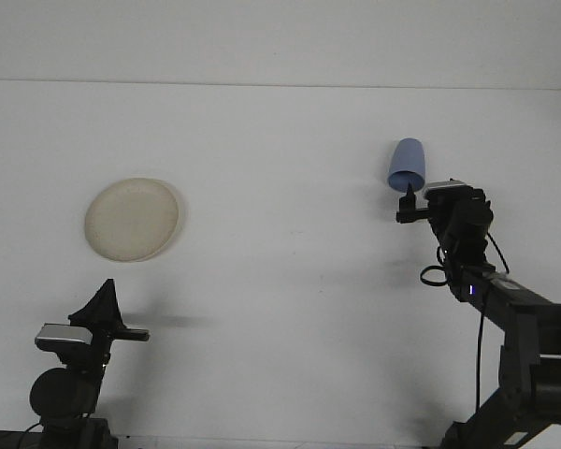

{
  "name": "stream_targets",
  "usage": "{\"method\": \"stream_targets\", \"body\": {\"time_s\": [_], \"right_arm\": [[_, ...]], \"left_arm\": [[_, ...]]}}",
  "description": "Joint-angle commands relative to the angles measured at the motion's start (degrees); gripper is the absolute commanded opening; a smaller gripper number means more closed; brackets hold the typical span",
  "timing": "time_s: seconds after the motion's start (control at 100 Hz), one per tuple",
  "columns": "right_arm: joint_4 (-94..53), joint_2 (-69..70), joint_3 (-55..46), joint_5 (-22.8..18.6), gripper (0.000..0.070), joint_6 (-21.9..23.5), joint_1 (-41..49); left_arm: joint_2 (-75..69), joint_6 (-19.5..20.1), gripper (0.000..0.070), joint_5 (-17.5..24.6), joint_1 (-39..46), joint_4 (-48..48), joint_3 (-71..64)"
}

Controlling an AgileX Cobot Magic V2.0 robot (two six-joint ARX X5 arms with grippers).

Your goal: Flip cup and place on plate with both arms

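Blue cup (407, 166) lies on its side at far right of the table (290, 140), right gripper (410, 198) nearing its rim; can't tell either gripper's state. Plate (132, 219) sits well apart at left, left gripper (103, 304) low near the front edge.

We're looking at one blue cup (407, 166) sitting on the white table (280, 281). One cream plate (132, 219) is lying over on the left side. Two arms are showing in the front view, each carrying one gripper: the left gripper (106, 301) and the right gripper (410, 200). So the count is running one cup, one plate, two grippers, one table.
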Motion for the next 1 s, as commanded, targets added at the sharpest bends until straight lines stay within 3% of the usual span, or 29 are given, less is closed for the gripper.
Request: {"method": "stream_targets", "body": {"time_s": [0.0,0.18,0.36,0.45,0.52,0.59,0.99], "right_arm": [[0.7,4.6,3.5,0.2,0.0609,-3.0,0.0],[0.7,13.3,11.5,3.0,0.0608,-7.3,0.0],[0.7,19.2,17.5,3.0,0.0576,-7.5,-0.1],[0.8,20.3,18.9,2.6,0.0390,-7.5,-0.1],[0.8,20.3,19.1,2.1,0.0152,-7.3,0.0],[1.2,20.3,19.1,1.2,0.0005,-7.2,0.0],[-7.5,8.1,19.1,0.0,0.0000,2.2,-0.4]], "left_arm": [[-0.1,-0.4,0.0015,0.0,-0.1,0.6,-1.1],[-0.1,-0.4,0.0015,0.0,-0.1,0.6,-1.1],[-0.1,-0.4,0.0015,0.0,-0.1,0.6,-1.1],[-0.1,-0.4,0.0015,0.0,-0.1,0.6,-1.1],[-0.1,-0.4,0.0015,0.0,-0.1,0.6,-1.1],[-0.1,-0.4,0.0015,0.0,-0.1,0.6,-1.1],[-0.1,-0.4,0.0015,0.0,-0.1,0.6,-1.1]]}}
